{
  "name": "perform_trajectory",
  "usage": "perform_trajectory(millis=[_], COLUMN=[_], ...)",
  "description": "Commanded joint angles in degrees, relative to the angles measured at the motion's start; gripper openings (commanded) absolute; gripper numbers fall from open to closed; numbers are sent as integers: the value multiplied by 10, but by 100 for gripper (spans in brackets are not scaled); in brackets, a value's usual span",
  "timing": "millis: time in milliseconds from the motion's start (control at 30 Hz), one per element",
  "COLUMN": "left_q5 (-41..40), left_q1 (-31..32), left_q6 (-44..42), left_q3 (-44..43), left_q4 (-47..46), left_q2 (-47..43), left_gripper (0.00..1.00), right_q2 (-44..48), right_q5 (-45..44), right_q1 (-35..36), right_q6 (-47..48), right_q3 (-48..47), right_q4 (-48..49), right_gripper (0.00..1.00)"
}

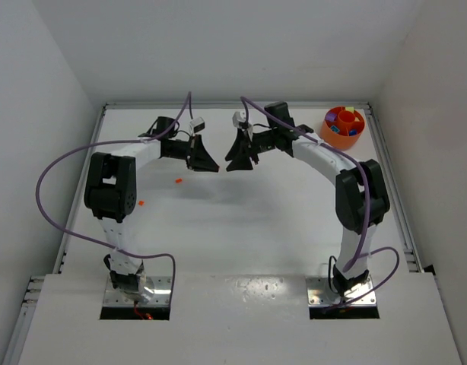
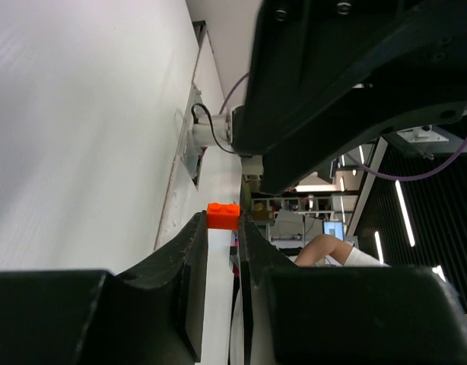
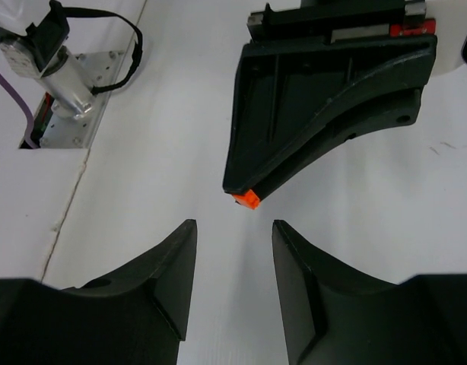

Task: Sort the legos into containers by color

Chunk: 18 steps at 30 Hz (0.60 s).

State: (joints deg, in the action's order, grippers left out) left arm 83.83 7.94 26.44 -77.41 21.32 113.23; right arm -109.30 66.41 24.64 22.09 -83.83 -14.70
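While the left gripper [image 2: 223,228] pinches an orange-red brick [image 2: 223,215] at the very tips of its fingers, the right gripper [image 3: 233,228] faces it tip to tip, jaws parted with nothing between them. In the right wrist view the held brick pokes out of the left gripper's closed tips, just beyond the right gripper's open fingers and not touching them. From above, the two grippers meet over the far middle of the worktop [image 1: 256,220], near each other but apart. Both seem to be raised off the surface, judging by the soft shadow below them.

Two more pieces lie on the left half of the worktop. A second orange-red brick [image 1: 178,181] sits just on the near side of the left gripper. A third orange-red brick [image 1: 141,203] lies nearer the left edge, just beside the left arm's black elbow joint [image 1: 110,186].

An orange bowl [image 1: 360,131] stands in the far right corner of the worktop, well apart from both grippers. It has a raised centre and holds small blue pieces and what looks like one pale yellow piece, though they are too small to tell clearly.

Purple cables [image 1: 55,169] loop from each arm's base up to its wrist.
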Motion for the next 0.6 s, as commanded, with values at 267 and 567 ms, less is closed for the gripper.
perform_trajectory(millis=[267, 567], left_q5=[89, 89], left_q1=[15, 26], left_q6=[-5, 0], left_q3=[4, -6], left_q4=[-16, -16], left_q2=[-42, -32], left_gripper=[6, 6], right_q2=[-4, -14], right_q5=[6, -13], right_q1=[22, 38], right_q6=[66, 91], right_q3=[-24, -34], right_q4=[-9, -32], right_gripper=[46, 46])
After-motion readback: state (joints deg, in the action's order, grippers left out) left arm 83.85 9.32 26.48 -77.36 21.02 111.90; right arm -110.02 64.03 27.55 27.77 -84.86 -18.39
